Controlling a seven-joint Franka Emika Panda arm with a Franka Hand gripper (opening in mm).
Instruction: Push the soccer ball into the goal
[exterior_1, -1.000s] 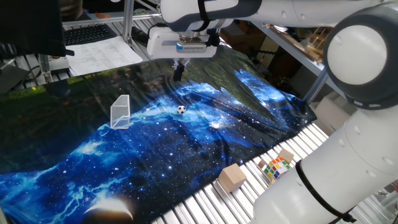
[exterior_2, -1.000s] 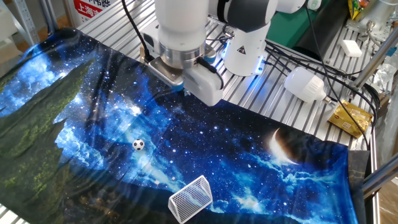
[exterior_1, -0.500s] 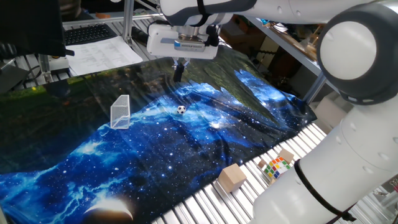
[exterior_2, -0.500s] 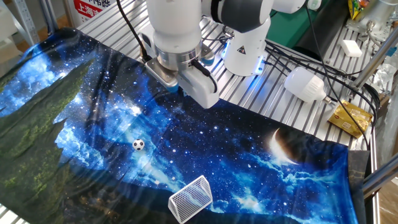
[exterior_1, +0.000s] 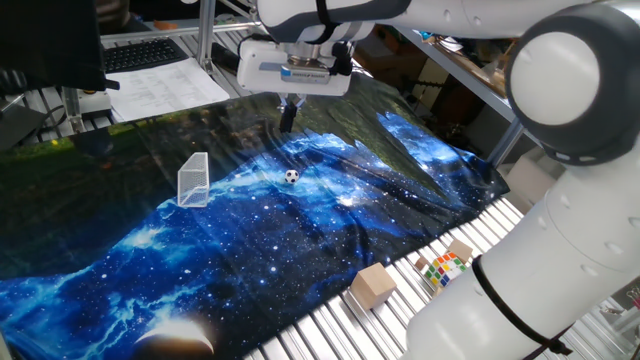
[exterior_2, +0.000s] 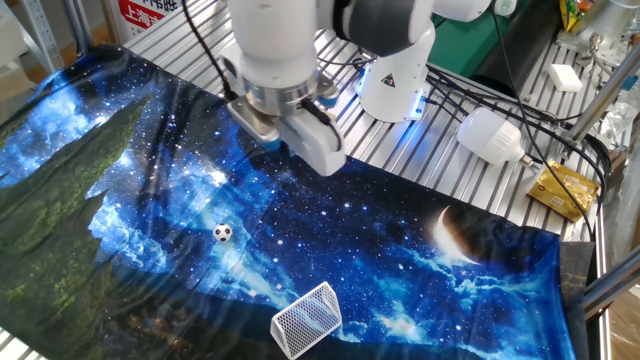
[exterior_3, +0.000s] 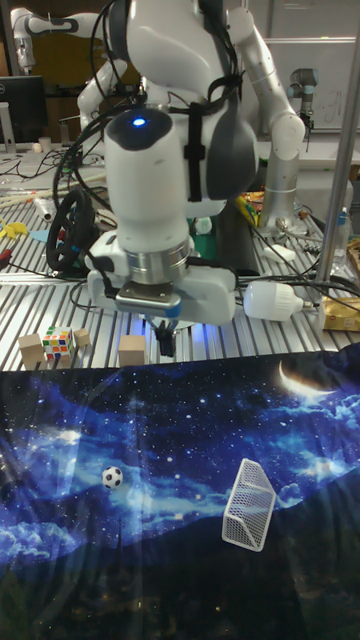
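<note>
The soccer ball is a tiny white-and-black ball lying on the blue galaxy cloth. The goal, a small clear mesh box, stands on the same cloth well over a hand's width from the ball. My gripper hangs above the cloth, beyond the ball in one fixed view and clear of it. Its dark fingers are pressed together with nothing between them. In the other fixed view the hand body hides the fingertips.
A tan wooden block and a multicoloured puzzle cube sit on the metal rollers past the cloth's edge. More blocks lie near the robot base. Papers and a keyboard lie at the far end.
The arm has shifted slightly to the left in the other fixed view. The ball and the goal have not moved.
</note>
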